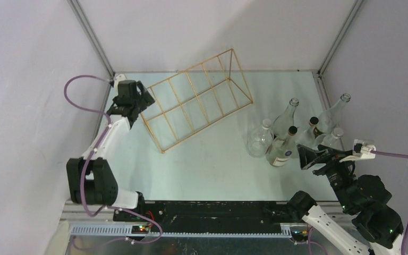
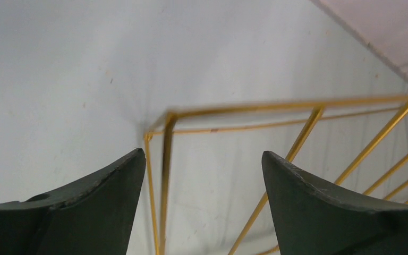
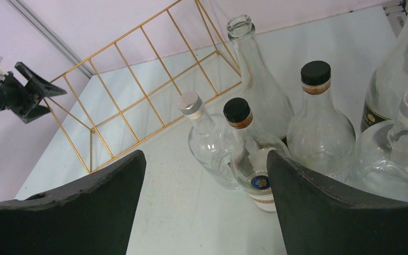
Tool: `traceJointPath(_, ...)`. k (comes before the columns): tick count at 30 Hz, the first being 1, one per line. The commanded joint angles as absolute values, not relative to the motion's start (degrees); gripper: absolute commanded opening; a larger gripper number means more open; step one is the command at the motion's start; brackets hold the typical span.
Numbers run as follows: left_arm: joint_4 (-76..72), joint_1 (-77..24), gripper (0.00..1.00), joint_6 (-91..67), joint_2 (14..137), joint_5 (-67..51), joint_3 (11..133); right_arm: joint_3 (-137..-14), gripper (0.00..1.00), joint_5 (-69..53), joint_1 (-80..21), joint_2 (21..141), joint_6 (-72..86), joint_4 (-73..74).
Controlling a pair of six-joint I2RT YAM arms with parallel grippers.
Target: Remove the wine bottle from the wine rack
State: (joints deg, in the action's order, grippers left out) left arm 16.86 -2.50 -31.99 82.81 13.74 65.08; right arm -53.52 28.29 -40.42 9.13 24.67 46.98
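Pale tabletop, wine rack rear-left, bottles near right edge

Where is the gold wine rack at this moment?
In the top view, the wine rack sits left of centre on the table, its left corner just ahead of the left gripper's open jaws; the bottles stand apart to its right.

No readable text (bottle label blurred)
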Motion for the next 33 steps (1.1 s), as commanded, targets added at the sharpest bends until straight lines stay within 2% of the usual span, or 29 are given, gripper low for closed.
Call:
traceJointPath(1, 17.8, -2.8, 0.88, -32.8, 72.1, 11.8, 57.9, -53.5, 0.87, 29.4, -40.5, 8.5, 24.0, 47.1)
traceJointPath(9, 25.8, -6.2, 0.99, -30.2, 57.4, 14.8, 52.8, -55.7, 0.90, 30.7, -40.6, 9.7, 17.5, 48.3)
traceJointPath(13, 28.5, -10.5, 1.00, -28.4, 49.5, 16.8, 50.2, -57.5, 0.91, 28.8, -40.7, 13.7, 16.2, 51.4)
traceJointPath(18, 32.2, -15.4, 1.00, -25.8, 39.6, 14.9, 46.0, -59.7, 0.99, 24.0, -40.6, 21.4, 16.3, 55.4)
traceJointPath(23, 32.6, -18.0, 1.00, -23.6, 30.2, 12.6, 41.3, -64.0, 0.99, 19.9, -40.5, 29.5, 16.8, 57.0)
traceJointPath(28, 35.8, -18.1, 1.00, -23.5, 27.5, 14.4, 40.9, -68.5, 1.00, 6.0, -34.1, 36.4, 16.5, 56.1)
traceJointPath(33, 35.9, -18.1, 1.00, -23.6, 26.5, 13.8, 40.8, -68.8, 1.00, -21.3, -14.2, 41.1, 14.7, 55.2)
